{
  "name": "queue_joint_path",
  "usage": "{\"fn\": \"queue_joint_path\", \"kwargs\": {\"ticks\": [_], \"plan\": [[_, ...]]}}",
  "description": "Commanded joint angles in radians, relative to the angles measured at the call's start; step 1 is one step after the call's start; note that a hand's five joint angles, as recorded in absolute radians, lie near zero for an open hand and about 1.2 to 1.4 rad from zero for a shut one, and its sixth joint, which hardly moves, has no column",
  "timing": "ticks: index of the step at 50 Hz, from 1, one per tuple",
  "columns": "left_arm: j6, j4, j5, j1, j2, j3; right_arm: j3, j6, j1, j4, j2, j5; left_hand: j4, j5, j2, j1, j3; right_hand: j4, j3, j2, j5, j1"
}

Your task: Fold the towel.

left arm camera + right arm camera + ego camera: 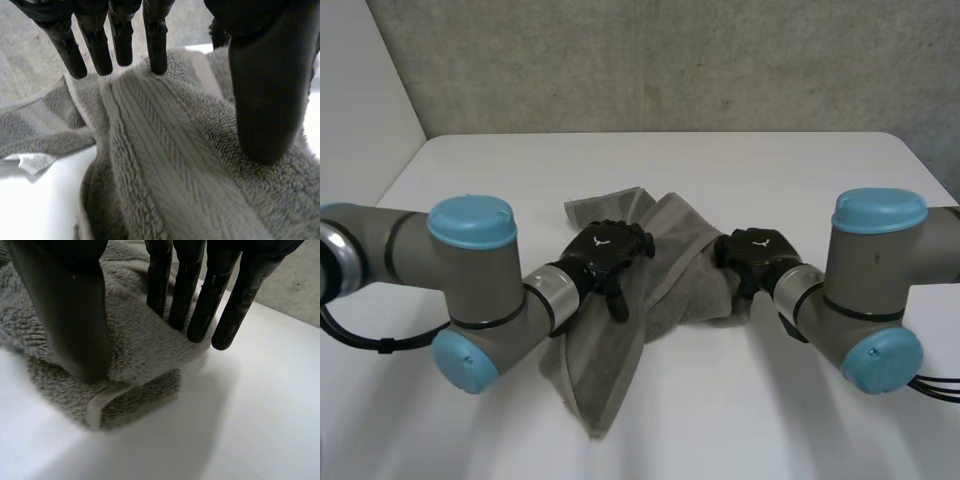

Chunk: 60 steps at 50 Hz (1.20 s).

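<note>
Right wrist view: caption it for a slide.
Right hand on the folded edge of a grey towel, white table.

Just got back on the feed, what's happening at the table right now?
The robot's black left hand rests on the middle of the crumpled grey terry towel on the white table. Its black right hand sits on the towel's right edge, by a doubled-over hem. Each hand has straight fingers and a thumb touching the pile, with no clear pinch. The towel lies bunched in a slanting heap, with no neat fold made yet.

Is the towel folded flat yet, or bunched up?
Bunched, not folded. The towel lies crumpled in ridges on the table, one edge doubled over at the right hand; the left hand rests on its middle.
</note>
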Motion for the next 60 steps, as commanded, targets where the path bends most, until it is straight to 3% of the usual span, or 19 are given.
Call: {"fn": "queue_joint_path", "kwargs": {"ticks": [1, 3, 5, 6, 7, 10, 12, 19, 21, 30, 32, 39, 41, 49, 51, 53, 54, 55, 60], "plan": [[0.012, 0.006, -0.084, -0.009, -0.077, 0.059, -0.035, -0.008, 0.032, -0.006, 0.059, 0.003, 0.133, 0.122, 0.127, 0.124, 0.127, 0.253, 0.252, 0.251, 0.259, 0.252], [0.023, 0.006, -0.102, -0.009, -0.086, 0.071, -0.044, -0.008, 0.033, -0.006, 0.070, 0.000, 0.221, 0.210, 0.215, 0.213, 0.215, 0.389, 0.388, 0.387, 0.395, 0.388], [0.047, 0.003, -0.137, -0.009, -0.090, 0.087, -0.064, -0.010, 0.035, 0.001, 0.068, -0.002, 0.659, 0.648, 0.653, 0.650, 0.653, 0.683, 0.683, 0.681, 0.689, 0.682], [0.047, 0.003, -0.137, -0.009, -0.090, 0.087, -0.064, -0.010, 0.035, 0.001, 0.068, -0.002, 0.662, 0.651, 0.656, 0.653, 0.656, 0.685, 0.684, 0.683, 0.690, 0.684], [0.055, 0.001, -0.151, -0.007, -0.077, 0.085, -0.073, -0.005, 0.027, 0.005, 0.054, 0.000, 0.868, 0.857, 0.862, 0.859, 0.862, 0.685, 0.684, 0.683, 0.690, 0.684], [0.050, 0.000, -0.166, 0.009, -0.015, 0.073, -0.078, -0.002, 0.019, 0.008, -0.024, 0.003, 1.057, 1.046, 1.051, 1.048, 1.051, 0.685, 0.684, 0.683, 0.690, 0.684], [0.047, 0.003, -0.167, 0.022, 0.040, 0.059, -0.078, -0.005, 0.003, 0.008, -0.077, 0.000, 1.090, 1.078, 1.084, 1.081, 1.084, 0.685, 0.684, 0.683, 0.690, 0.684], [0.033, 0.033, -0.166, 0.126, 0.260, -0.004, -0.078, -0.013, -0.157, 0.009, -0.274, -0.019, 1.079, 1.067, 1.073, 1.070, 1.073, 0.685, 0.684, 0.683, 0.690, 0.684], [0.024, 0.039, -0.166, 0.146, 0.286, -0.009, -0.078, -0.017, -0.189, 0.033, -0.329, -0.058, 1.076, 1.065, 1.070, 1.067, 1.070, 0.685, 0.684, 0.683, 0.690, 0.684], [-0.071, 0.018, -0.155, 0.319, 0.286, -0.056, -0.054, -0.103, -0.177, 0.149, -0.340, -0.112, 1.058, 1.047, 1.052, 1.049, 1.052, 0.685, 0.684, 0.683, 0.690, 0.684], [-0.088, 0.016, -0.140, 0.333, 0.274, -0.083, -0.035, -0.120, -0.162, 0.158, -0.339, -0.111, 1.044, 1.032, 1.037, 1.035, 1.038, 0.685, 0.684, 0.683, 0.690, 0.684], [-0.097, 0.016, -0.037, 0.384, 0.256, -0.191, 0.147, -0.160, 0.068, 0.164, -0.332, -0.123, 0.855, 0.844, 0.849, 0.847, 0.849, 0.685, 0.684, 0.683, 0.690, 0.684], [-0.095, 0.021, 0.016, 0.417, 0.268, -0.238, 0.189, -0.162, 0.105, 0.161, -0.331, -0.123, 0.479, 0.468, 0.473, 0.470, 0.473, 0.685, 0.684, 0.683, 0.690, 0.684], [-0.098, 0.015, 0.081, 0.438, 0.277, -0.246, 0.282, -0.182, 0.217, 0.176, -0.334, -0.137, 0.406, 0.395, 0.400, 0.398, 0.400, 0.685, 0.684, 0.683, 0.690, 0.684], [-0.098, 0.015, 0.083, 0.434, 0.285, -0.246, 0.281, -0.185, 0.216, 0.176, -0.343, -0.135, 0.400, 0.389, 0.394, 0.392, 0.394, 0.545, 0.544, 0.543, 0.550, 0.544], [-0.102, 0.015, 0.083, 0.428, 0.297, -0.243, 0.270, -0.182, 0.211, 0.175, -0.392, -0.131, 0.395, 0.383, 0.388, 0.386, 0.389, -0.380, -0.381, -0.382, -0.375, -0.382], [-0.105, 0.015, 0.083, 0.415, 0.309, -0.237, 0.270, -0.182, 0.211, 0.175, -0.392, -0.131, 0.389, 0.378, 0.383, 0.380, 0.383, -0.386, -0.387, -0.388, -0.380, -0.387], [-0.105, 0.015, 0.083, 0.414, 0.309, -0.237, 0.267, -0.182, 0.199, 0.175, -0.420, -0.129, 0.389, 0.378, 0.383, 0.380, 0.383, -0.537, -0.538, -0.539, -0.532, -0.538], [-0.108, 0.016, 0.083, 0.314, 0.328, -0.203, 0.249, -0.173, 0.061, 0.178, -0.466, -0.123, 0.333, 0.322, 0.327, 0.324, 0.327, -0.537, -0.538, -0.539, -0.532, -0.538]]}}
